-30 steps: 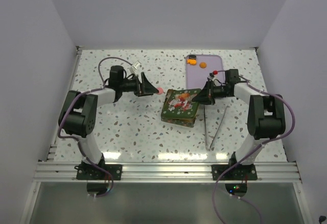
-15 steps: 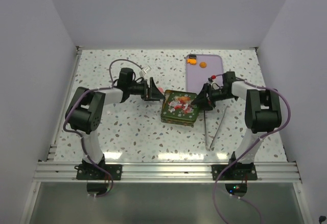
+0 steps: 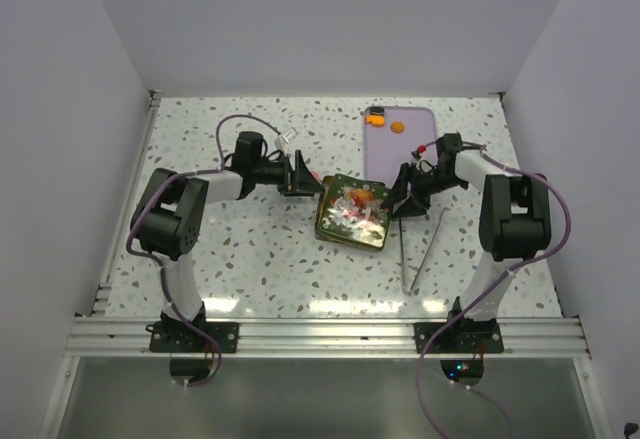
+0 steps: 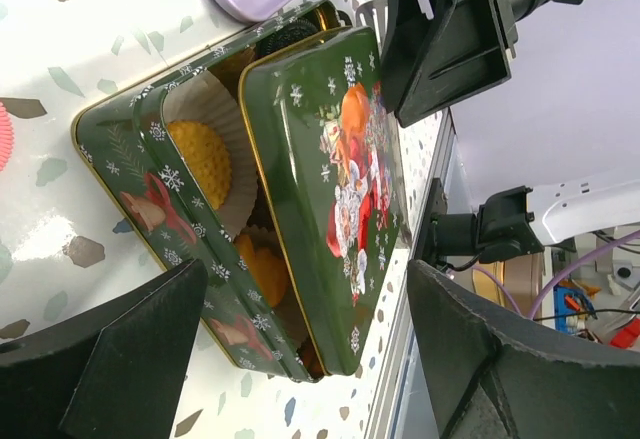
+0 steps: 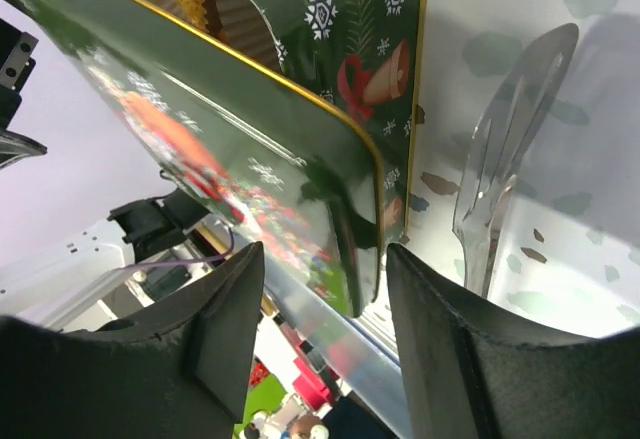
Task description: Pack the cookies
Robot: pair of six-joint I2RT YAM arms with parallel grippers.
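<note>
The green Christmas tin (image 3: pixel 335 227) stands mid-table with its lid (image 3: pixel 354 202) lying askew on top. Orange cookies (image 4: pixel 205 159) sit in white paper cups inside the tin's base (image 4: pixel 130 174), partly covered by the lid (image 4: pixel 350 159). More cookies (image 3: pixel 397 127), orange and one black, lie on the purple tray (image 3: pixel 400 149). My left gripper (image 3: pixel 302 177) is open just left of the tin, jaws wide and empty (image 4: pixel 305 269). My right gripper (image 3: pixel 400 195) is open at the tin's right side; the lid's edge (image 5: pixel 365 219) lies between its fingers (image 5: pixel 325 254) with gaps on both sides.
Clear plastic tongs (image 3: pixel 420 249) lie on the table right of the tin, close below my right gripper, and show as tongs (image 5: pixel 500 189) in the right wrist view. A pink cup (image 4: pixel 3 134) lies at the left edge of the left wrist view. White walls enclose the table.
My right gripper has opened and let go of the lid, which now lies askew on the tin. My left gripper has moved right, closer to the tin.
</note>
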